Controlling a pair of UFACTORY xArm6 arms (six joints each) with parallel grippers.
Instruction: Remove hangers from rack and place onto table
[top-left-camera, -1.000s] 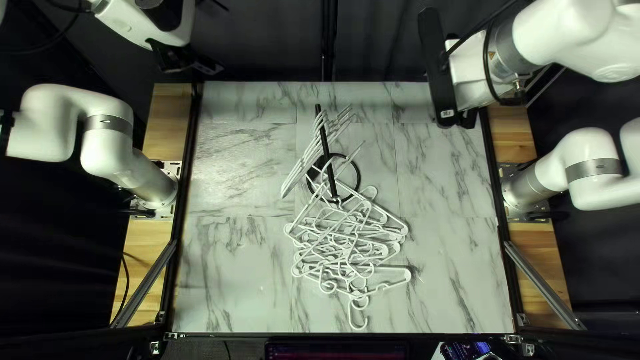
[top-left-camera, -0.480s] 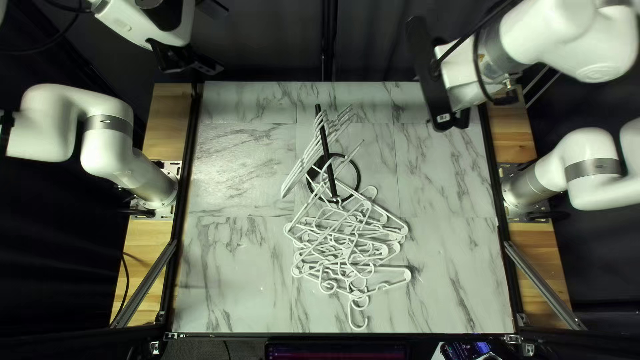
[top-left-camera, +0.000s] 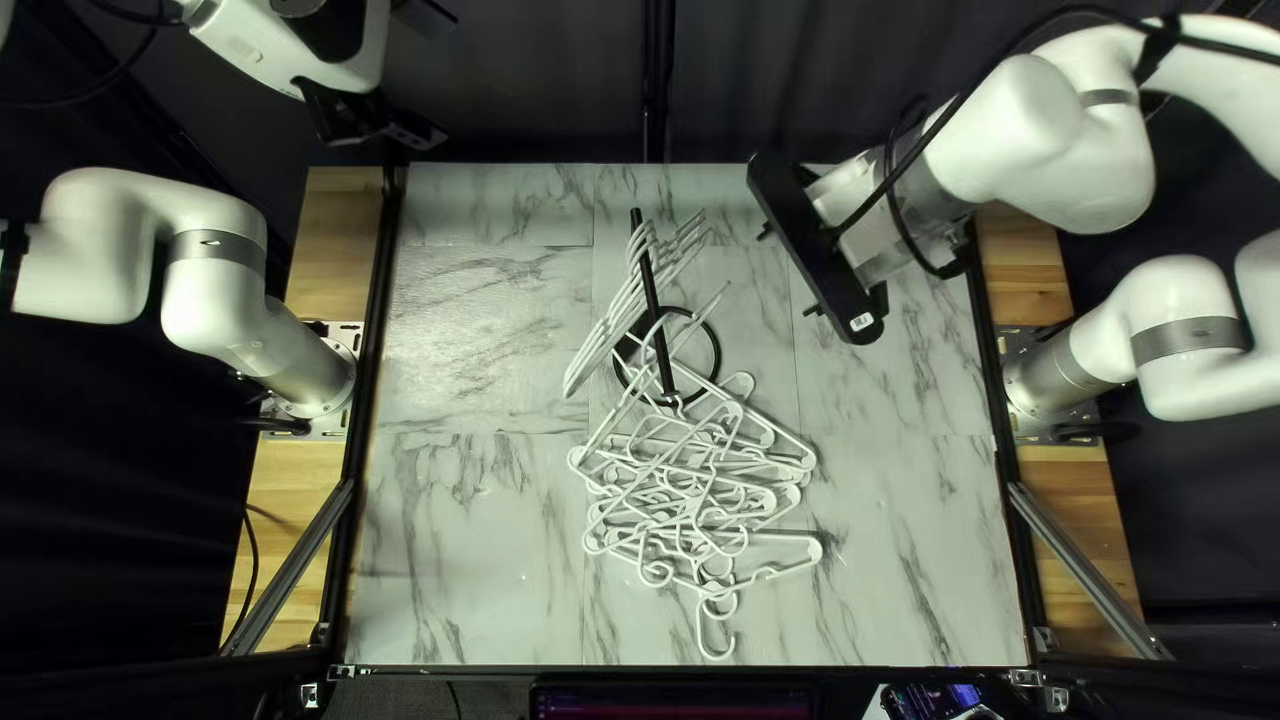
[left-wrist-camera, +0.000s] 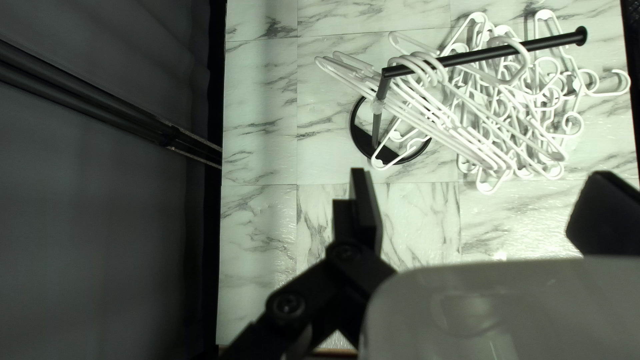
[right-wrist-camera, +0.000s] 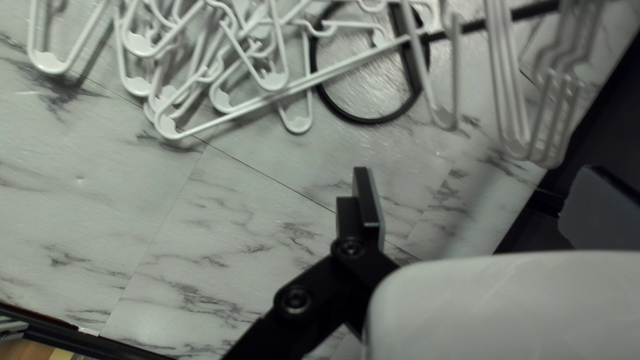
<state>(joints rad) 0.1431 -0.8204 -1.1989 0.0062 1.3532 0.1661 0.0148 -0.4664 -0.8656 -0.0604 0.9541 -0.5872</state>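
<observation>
Both my end effectors are empty. The left [left-wrist-camera: 481, 173] has its fingers spread wide, well back from the hangers on the rack [top-left-camera: 603, 332], presumably to leave my right arm room. The right end effector [right-wrist-camera: 475, 172] is spread too, reaching in over the far right corner of the tabletop [top-left-camera: 467, 534] and angled toward the rack [left-wrist-camera: 547, 44]; I judge that is to come at the hanging bunch from the side.

The remaining hangers are crowded near the post, hooks over the bar, while a loose pile [right-wrist-camera: 138, 85] lies between the base [left-wrist-camera: 360, 137] and the near edge, probably kept there so the far side is free for working.

One hook sits farther along the bar, but I can't tell which frame it belongs to. My right wrist view cuts off the hooks, overlapping frames defeat any count, and my left end effector is hard to pick out against the dark curtain [top-left-camera: 534, 80] from above.
</observation>
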